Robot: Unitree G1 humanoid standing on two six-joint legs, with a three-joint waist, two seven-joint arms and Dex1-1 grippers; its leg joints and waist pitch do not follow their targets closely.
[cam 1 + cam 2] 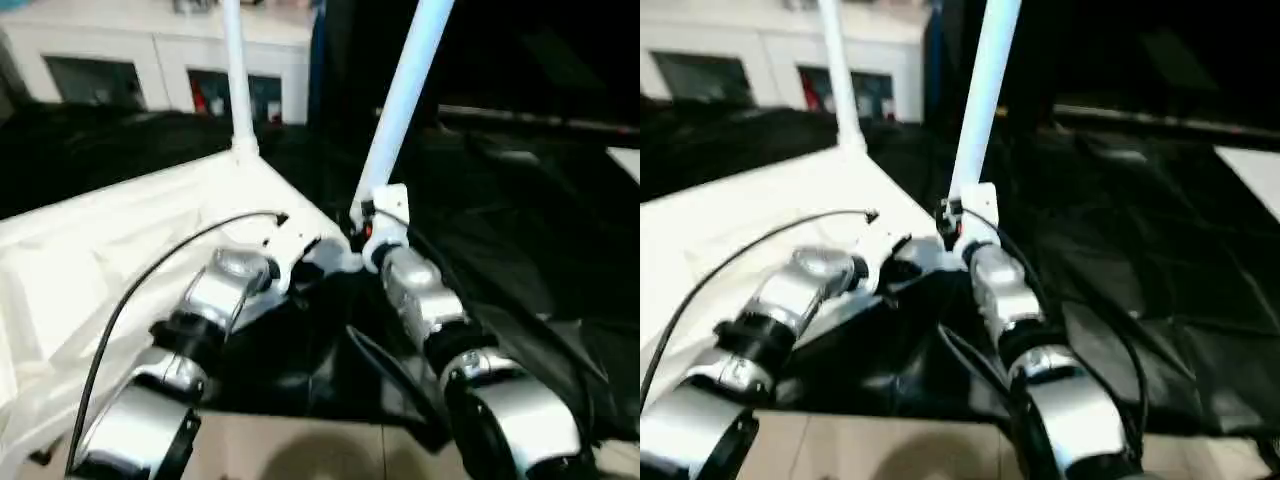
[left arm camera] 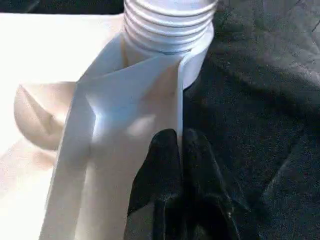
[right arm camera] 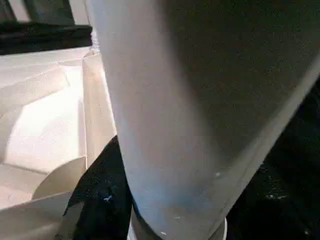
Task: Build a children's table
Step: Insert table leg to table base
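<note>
The white table top [image 1: 110, 250] lies upside down on the black drape, ribbed underside up. One white leg [image 1: 237, 80] stands upright in its far corner socket. A second leg [image 1: 405, 100] rises tilted from the near right corner socket [image 2: 192, 65], its threaded end [image 2: 167, 22] sitting in that socket. My right gripper [image 1: 366, 232] is shut on this leg near its base, one black finger [image 3: 97, 200] showing beside the tube. My left gripper [image 2: 179, 137] is shut on the thin rim wall [image 2: 172, 95] of the table top, just short of that socket.
A white cabinet with glass doors [image 1: 150, 60] stands behind the work. The black-draped table [image 1: 520, 240] stretches to the right, with a white edge [image 1: 625, 160] at far right. Beige floor [image 1: 300, 450] lies below my forearms. A black cable [image 1: 130, 300] loops over my left arm.
</note>
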